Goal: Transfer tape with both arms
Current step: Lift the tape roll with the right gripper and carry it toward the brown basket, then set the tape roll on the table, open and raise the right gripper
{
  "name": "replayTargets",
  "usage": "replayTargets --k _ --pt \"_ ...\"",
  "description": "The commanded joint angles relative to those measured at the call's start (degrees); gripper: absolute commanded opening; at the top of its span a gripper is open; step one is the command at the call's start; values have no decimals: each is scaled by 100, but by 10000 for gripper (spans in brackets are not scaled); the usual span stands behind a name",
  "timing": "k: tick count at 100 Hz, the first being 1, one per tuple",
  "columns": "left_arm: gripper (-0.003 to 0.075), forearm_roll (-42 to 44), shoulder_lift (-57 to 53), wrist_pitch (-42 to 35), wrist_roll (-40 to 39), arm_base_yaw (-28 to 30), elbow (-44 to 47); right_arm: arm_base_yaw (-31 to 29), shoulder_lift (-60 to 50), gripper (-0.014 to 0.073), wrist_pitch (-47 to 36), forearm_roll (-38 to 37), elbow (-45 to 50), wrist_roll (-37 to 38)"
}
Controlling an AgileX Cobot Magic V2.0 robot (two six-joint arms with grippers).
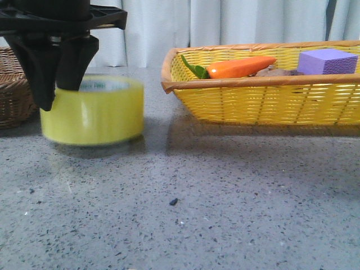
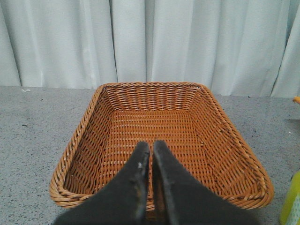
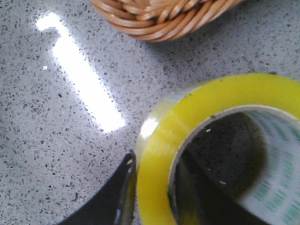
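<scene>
The yellow tape roll is held just above the grey table at the left, its white core with green lettering facing up; it looks blurred. My right gripper comes down from above onto its left side. In the right wrist view my right gripper straddles the wall of the tape, one finger outside and one inside the core, shut on it. My left gripper is shut and empty over the brown wicker basket. A sliver of the tape shows beside that basket.
The brown basket stands at the far left, just behind the tape, and its rim shows in the right wrist view. A yellow wicker basket at the right holds an orange carrot and a purple foam block.
</scene>
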Motion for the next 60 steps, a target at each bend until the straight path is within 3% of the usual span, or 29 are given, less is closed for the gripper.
replayTargets --k 1,34,60 --pt "-21 -47 74 -505 -22 11 -199 -19 -356 204 30 -70 -210 -69" --pt "-21 -47 74 -505 -22 11 -199 -19 -557 213 72 -70 -210 -69" --pt "-20 -47 74 -471 -19 11 -346 -110 -1359 -64 279 -277 -199 -69"
